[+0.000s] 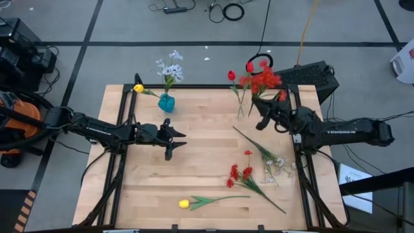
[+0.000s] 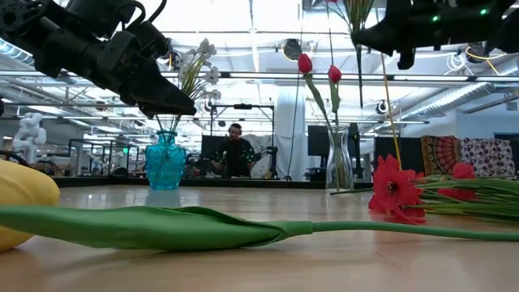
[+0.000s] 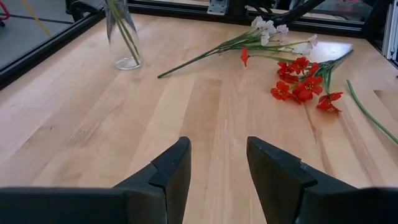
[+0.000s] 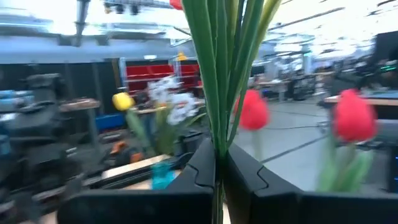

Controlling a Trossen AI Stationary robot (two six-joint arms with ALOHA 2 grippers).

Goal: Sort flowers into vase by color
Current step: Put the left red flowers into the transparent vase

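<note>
My right gripper (image 1: 262, 119) (image 4: 219, 158) hovers above the table's far right part, shut on a bunch of red flowers (image 1: 263, 80), next to the clear vase (image 1: 242, 110) (image 2: 339, 162), which holds two red tulips (image 2: 305, 63). The blue vase (image 1: 166, 103) (image 2: 165, 161) holds white flowers (image 1: 171, 67) and a yellow tulip (image 1: 138, 88). My left gripper (image 1: 176, 141) (image 3: 217, 149) hangs open and empty over the table's middle left. A yellow tulip (image 1: 184, 204) (image 2: 20, 199), red flowers (image 1: 239, 173) (image 3: 301, 78) and white flowers (image 1: 278, 165) (image 3: 267, 28) lie flat on the table. My right gripper pinches several green stems (image 4: 217, 118) of the red bunch between its two fingers. The stems stand upright and cross the fingers, rising above them to the blossoms. The bunch is lifted clear of the table, and its lower stem ends (image 2: 359, 77) hang below the gripper.
A black frame (image 1: 123, 110) runs along the table's edges. A dark box (image 1: 310, 76) and black headphones (image 1: 259, 61) sit beyond the far right corner. Bare wood (image 1: 207, 142) lies between the two arms. A person (image 2: 235, 154) sits far behind the table.
</note>
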